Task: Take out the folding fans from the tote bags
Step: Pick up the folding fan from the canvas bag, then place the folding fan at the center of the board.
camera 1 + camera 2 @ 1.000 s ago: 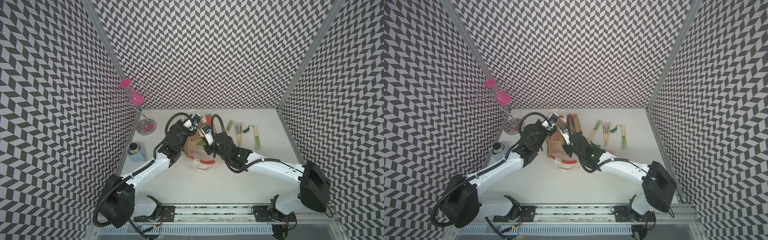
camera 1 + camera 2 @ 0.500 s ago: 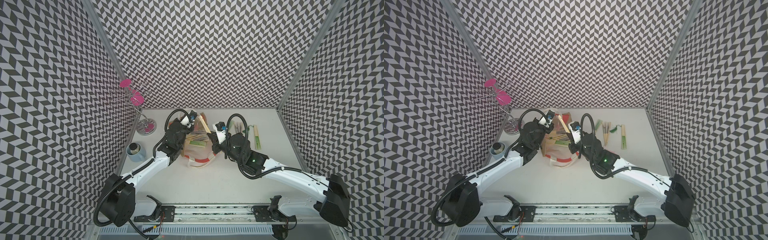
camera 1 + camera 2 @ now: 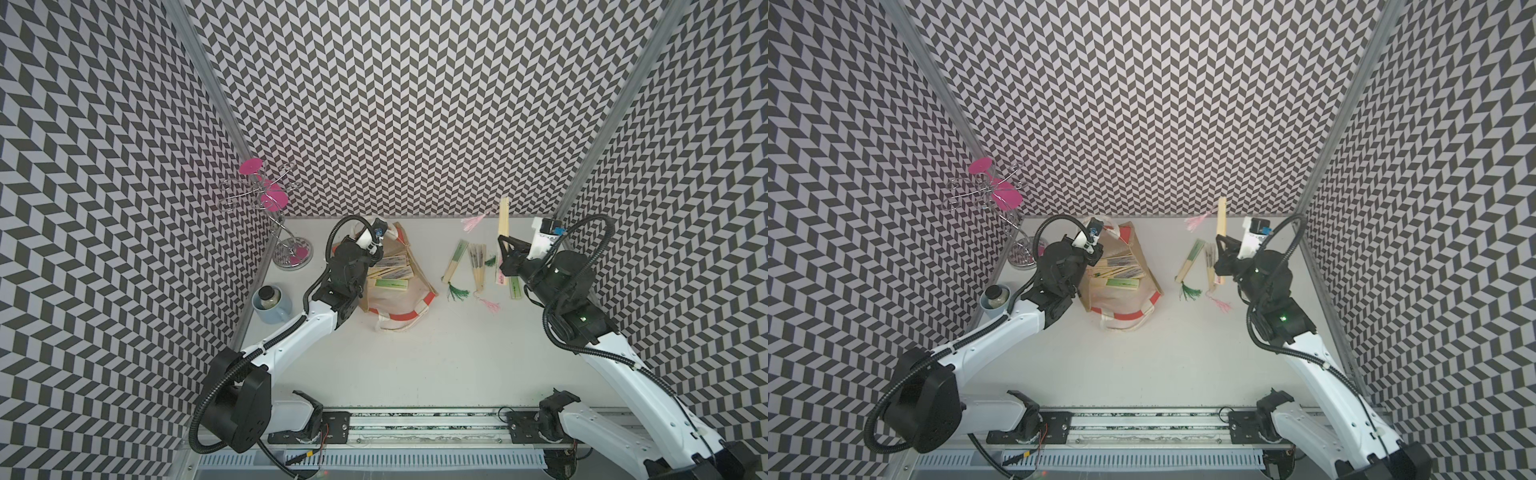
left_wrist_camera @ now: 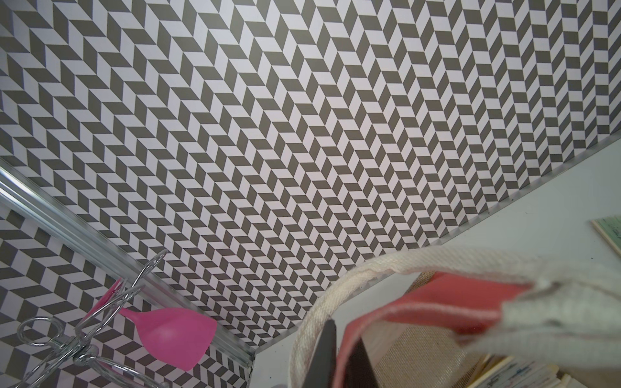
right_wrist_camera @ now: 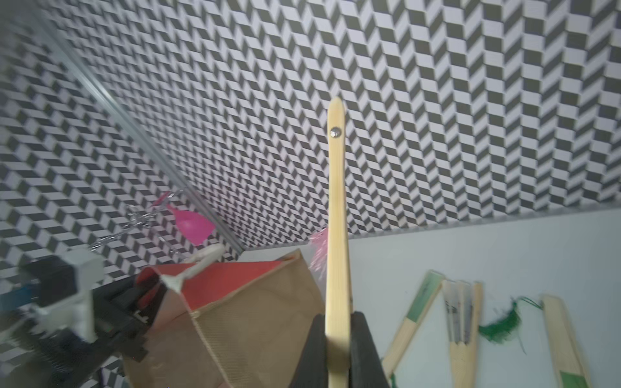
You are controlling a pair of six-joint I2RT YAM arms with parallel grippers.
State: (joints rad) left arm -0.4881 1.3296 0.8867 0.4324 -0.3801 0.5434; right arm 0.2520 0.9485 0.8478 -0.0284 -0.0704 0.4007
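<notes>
Right wrist view: a closed pale-bamboo folding fan [image 5: 337, 235] is clamped between the dark fingers [image 5: 312, 352] of the right end effector [image 5: 337, 352]. Its pivot end points up, and a pink tassel [image 5: 318, 248] hangs beside its shaft. In both top views the fan stands roughly upright over the far right of the tabletop [image 3: 415, 365], well to the right of the tote bag [image 3: 401, 299].

Just left of the right end effector, more fans [image 3: 477, 266] lie side by side on the tabletop. Their green and pink tassels trail toward the near side.

The tan tote bag has red-orange and white panels and cream handles. It slumps at the far centre-left with its mouth gaping upward. Several closed fans [image 3: 390, 272] lie stacked inside it. The left end effector [image 4: 341, 356] is closed on the bag's red rim, at its far left edge.

Further left, by the wall, is a wire stand [image 3: 266, 199] holding pink cups. Nearer is a blue mug [image 3: 272, 305] with a small jar inside.
</notes>
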